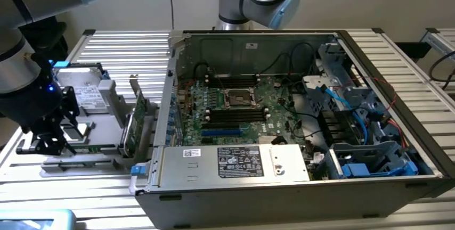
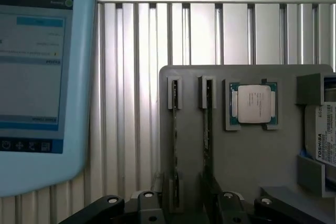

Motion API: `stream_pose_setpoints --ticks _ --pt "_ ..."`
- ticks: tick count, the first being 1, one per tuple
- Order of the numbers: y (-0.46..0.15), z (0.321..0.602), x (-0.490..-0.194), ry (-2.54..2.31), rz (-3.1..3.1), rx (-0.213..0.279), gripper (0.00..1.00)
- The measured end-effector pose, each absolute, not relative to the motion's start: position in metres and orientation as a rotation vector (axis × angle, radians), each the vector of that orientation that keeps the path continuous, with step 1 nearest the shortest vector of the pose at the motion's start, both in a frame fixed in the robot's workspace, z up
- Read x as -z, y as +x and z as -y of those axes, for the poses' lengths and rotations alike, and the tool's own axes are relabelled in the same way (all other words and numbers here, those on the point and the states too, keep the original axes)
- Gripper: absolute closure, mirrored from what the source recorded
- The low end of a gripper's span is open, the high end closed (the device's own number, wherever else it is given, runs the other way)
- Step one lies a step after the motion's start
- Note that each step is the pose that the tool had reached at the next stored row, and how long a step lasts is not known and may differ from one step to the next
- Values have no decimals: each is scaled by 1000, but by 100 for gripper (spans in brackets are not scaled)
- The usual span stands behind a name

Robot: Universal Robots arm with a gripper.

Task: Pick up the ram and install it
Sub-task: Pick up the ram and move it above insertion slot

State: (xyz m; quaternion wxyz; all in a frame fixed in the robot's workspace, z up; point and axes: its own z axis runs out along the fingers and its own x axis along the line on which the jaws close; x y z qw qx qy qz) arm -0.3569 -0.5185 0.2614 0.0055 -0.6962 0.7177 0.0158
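The black gripper [image 2: 188,205], jaws spread, hovers over the thin green ram stick [image 2: 175,145] standing edgewise in the grey plastic tray [image 2: 247,161]. Closing off-centre could catch its neighbouring stick [image 2: 208,129].

Arm [image 1: 25,89] low, jaws wide apart

2 ram sticks [image 2: 175,150] [image 2: 208,140], 1 processor [image 2: 254,103], 1 hard drive [image 2: 321,135]
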Motion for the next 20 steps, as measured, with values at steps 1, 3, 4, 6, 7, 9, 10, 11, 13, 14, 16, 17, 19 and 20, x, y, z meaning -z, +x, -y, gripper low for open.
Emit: stream_pose_setpoints --ticks 1,3,4,6,7,9,10,11,13,14,16,17,19,20 --pt "-356 519 -260 -2181 -2249 -53 58" --pt "-356 519 -256 -2181 -2249 -54 58" --pt "-356 519 -255 -2181 -2249 -54 58" --pt "-356 519 -251 -2181 -2249 -54 58" --pt "-356 519 -249 -2181 -2249 -54 58" --pt "-356 519 -246 -2181 -2249 -54 58" --pt "-356 519 -244 -2181 -2249 -54 58" --pt "-356 519 -242 -2181 -2249 -54 58" --pt "-356 519 -238 -2181 -2249 -54 58" --pt "-356 519 -236 -2181 -2249 -54 58" --pt "-356 519 -233 -2181 -2249 -54 58" --pt "-356 519 -231 -2181 -2249 -54 58" --pt "-356 519 -227 -2181 -2249 -54 58" --pt "-356 519 -225 -2181 -2249 -54 58"
